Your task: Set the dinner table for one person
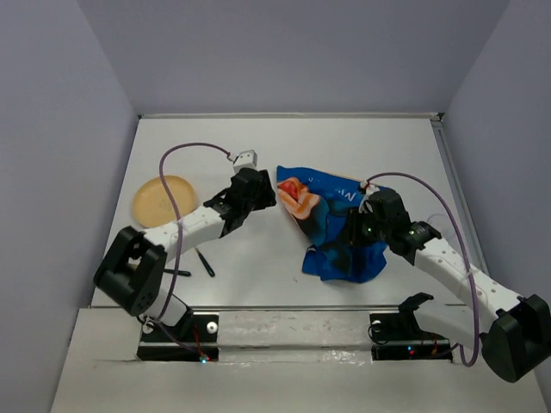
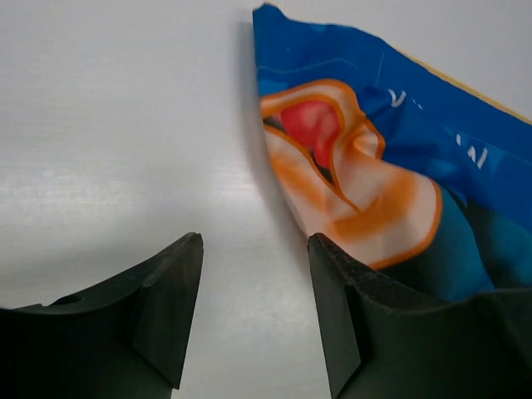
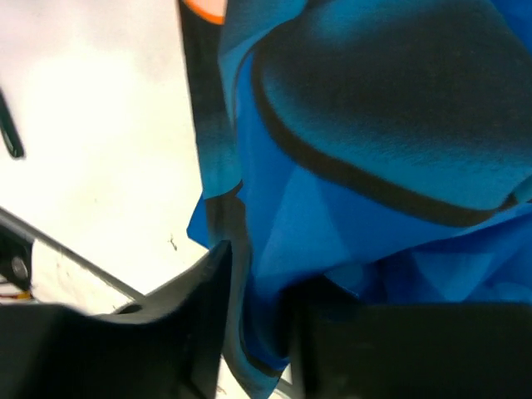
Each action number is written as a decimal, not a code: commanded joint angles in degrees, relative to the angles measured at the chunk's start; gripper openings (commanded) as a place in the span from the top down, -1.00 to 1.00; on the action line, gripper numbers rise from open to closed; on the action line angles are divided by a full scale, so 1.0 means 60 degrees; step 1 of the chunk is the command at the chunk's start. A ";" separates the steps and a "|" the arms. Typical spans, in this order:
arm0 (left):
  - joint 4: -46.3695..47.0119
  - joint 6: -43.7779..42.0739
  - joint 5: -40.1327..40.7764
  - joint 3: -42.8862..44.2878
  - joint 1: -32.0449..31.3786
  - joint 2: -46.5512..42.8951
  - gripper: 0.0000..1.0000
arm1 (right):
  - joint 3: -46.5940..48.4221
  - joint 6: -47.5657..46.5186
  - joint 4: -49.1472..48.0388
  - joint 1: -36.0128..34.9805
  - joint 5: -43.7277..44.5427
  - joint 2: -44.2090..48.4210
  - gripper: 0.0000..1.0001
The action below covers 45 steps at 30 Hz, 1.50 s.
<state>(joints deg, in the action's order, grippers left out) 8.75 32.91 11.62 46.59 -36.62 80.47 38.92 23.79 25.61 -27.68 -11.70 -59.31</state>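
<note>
The white dinner table [image 1: 362, 146] carries a crumpled blue cartoon-printed placemat [image 1: 331, 225] at its middle right. My right gripper [image 1: 350, 243] is slightly open around the placemat's near fold. In the right wrist view the blue cloth [image 3: 374, 150] runs down between the two fingers of the gripper [image 3: 259, 312]. My left gripper [image 1: 263, 194] is open and empty just left of the placemat's far left corner. In the left wrist view the gripper [image 2: 254, 249] hovers over bare table, with the orange and red print [image 2: 349, 174] beside its right finger.
A round yellow plate [image 1: 163, 200] lies at the left of the table. Two black utensils [image 1: 205, 261] lie near the left arm's base; one also shows in the right wrist view [image 3: 10, 129]. Grey walls enclose the table on three sides.
</note>
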 commanded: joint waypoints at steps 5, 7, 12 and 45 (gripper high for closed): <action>0.0563 -0.0870 0.0643 0.3307 0.0668 0.3242 -0.22 | -0.0846 0.0781 -0.1454 -0.0118 -0.0818 0.0641 -0.17; 0.0636 -0.0943 0.0263 0.3964 0.0815 0.4030 -0.20 | -0.0934 0.0752 -0.1543 -0.0118 -0.0759 0.0788 -0.17; 0.0226 -0.1206 -0.0573 0.5373 0.1123 0.5820 -0.05 | -0.0978 0.0664 -0.1689 -0.0118 -0.0803 0.0876 -0.17; 0.2276 0.0228 -0.1336 0.2390 0.2485 0.2534 1.00 | -0.0467 0.0810 -0.2567 -0.0118 0.2023 -0.0908 0.13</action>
<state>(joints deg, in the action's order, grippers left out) 15.35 30.70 0.67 68.79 -24.77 111.61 32.21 28.75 14.44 -27.86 -5.41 -60.82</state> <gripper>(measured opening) 0.014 0.613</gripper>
